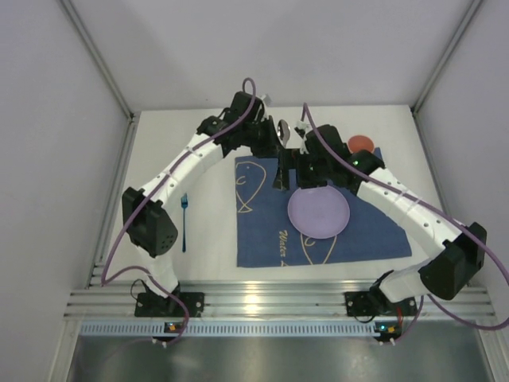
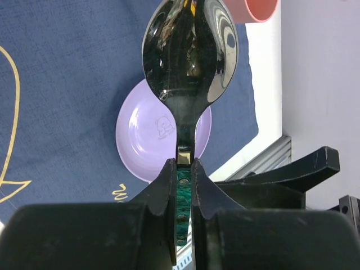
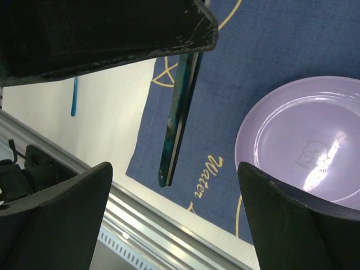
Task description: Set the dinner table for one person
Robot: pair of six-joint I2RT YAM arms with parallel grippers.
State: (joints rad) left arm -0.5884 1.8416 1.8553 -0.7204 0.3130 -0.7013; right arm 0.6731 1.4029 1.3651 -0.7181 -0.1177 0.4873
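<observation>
- Left pincer (image 2: 184, 163) is pressed tight on the neck of a spoon (image 2: 188, 50). The shiny bowl sticks out past the fingertips, up at the top centre of the left wrist view.
- Right pincer (image 3: 174, 167) is spread wide. From its own camera I see the spoon's dark teal handle running down through the gap between the two fingers (image 3: 56, 219), touching neither.
- From the top camera, both pincers meet at the upper centre of the frame, over the far edge of the cloth (image 1: 374, 231).
- That cloth is dark blue with gold fish outlines. I can read one word on it in gold script, "Water", just below and left of the plate (image 1: 318, 213) from above. Any lettering after it I cannot make out.
- That plate is pale purple and lies flat near the middle of the cloth. It carries a small bear drawing, and I can read no words on it.
- My view of the dinner table (image 1: 199, 175) is the white surface filling the middle of the top frame, under the cloth and bare to its left.
- On that bare strip, left of the cloth, I see a blue fork (image 1: 184, 223) lying lengthwise, well apart from the plate.
- At the cloth's far right corner I see a coral red cup (image 1: 360, 144), right of the pincers.
</observation>
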